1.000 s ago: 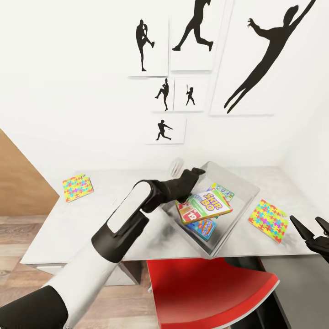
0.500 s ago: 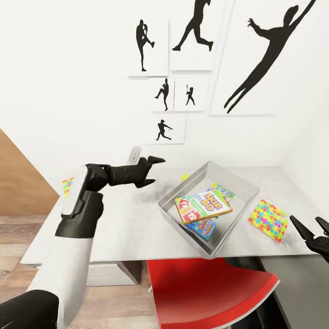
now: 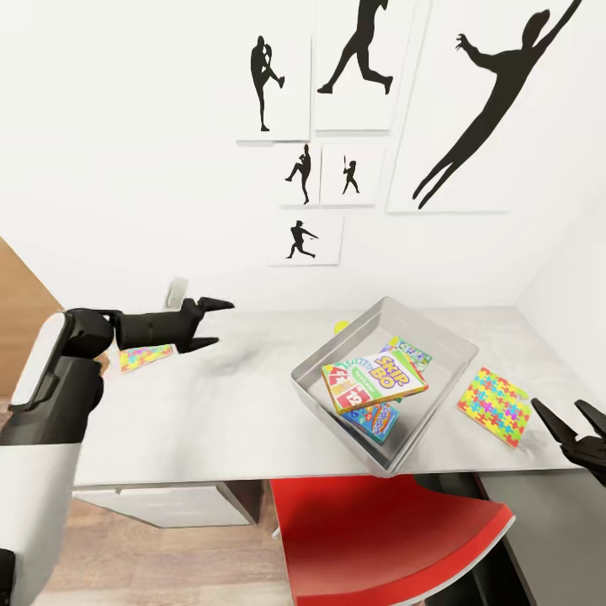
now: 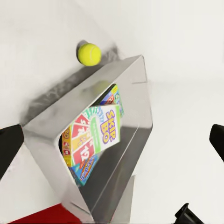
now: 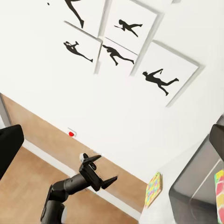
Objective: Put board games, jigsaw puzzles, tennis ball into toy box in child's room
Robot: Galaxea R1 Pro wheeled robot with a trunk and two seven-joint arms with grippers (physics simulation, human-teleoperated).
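Your shallow light-grey toy box [image 3: 438, 337] holds the red-yellow-green "SKIP-BO" box [image 3: 374, 380] and at least two more games. Both pink-yellow jigsaw boxes, far left [image 3: 145, 356] and right [image 3: 497, 406], and the yellow-green ball [image 4: 89, 54] behind the bin remain out. Left gripper [image 3: 209, 324] and right gripper [image 3: 571, 424] gape wide, empty.

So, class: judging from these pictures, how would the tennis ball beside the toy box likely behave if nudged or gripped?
The tennis ball is round and lies free on the flat table, so a nudge would probably roll it. It looks small, likely light. Its curved surface might slip from a tool closing off-centre.
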